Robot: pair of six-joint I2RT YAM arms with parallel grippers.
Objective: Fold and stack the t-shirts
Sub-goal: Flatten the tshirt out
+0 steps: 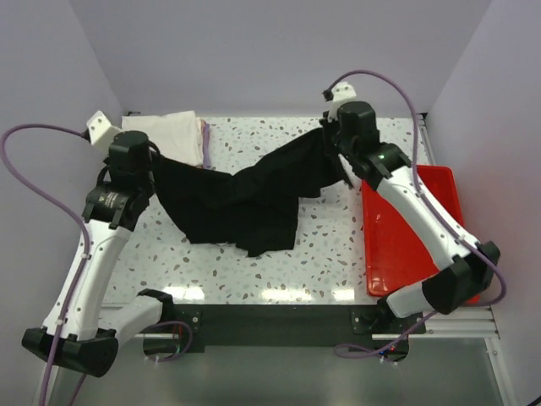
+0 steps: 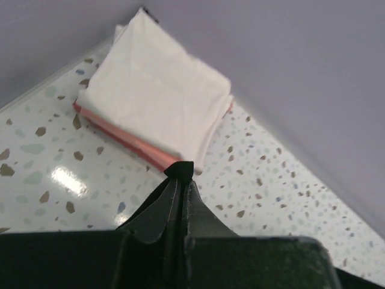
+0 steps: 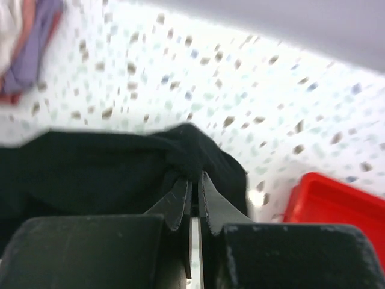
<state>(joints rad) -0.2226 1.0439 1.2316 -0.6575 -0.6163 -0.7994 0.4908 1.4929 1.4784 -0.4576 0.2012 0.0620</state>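
Note:
A black t-shirt (image 1: 241, 199) hangs stretched between both grippers above the speckled table, its lower part resting on the tabletop. My left gripper (image 1: 153, 159) is shut on one end of it; a black tuft (image 2: 180, 169) shows at the fingertips. My right gripper (image 1: 325, 135) is shut on the other end (image 3: 192, 153). A stack of folded t-shirts, white on top (image 1: 173, 135), sits at the back left corner; the left wrist view shows the white one (image 2: 156, 99) over a pink one (image 2: 123, 139). A lavender one (image 3: 30, 45) shows in the right wrist view.
A red plastic tray (image 1: 418, 233) lies on the right side of the table, under the right arm; its corner shows in the right wrist view (image 3: 337, 205). Lilac walls enclose the table at the back and sides.

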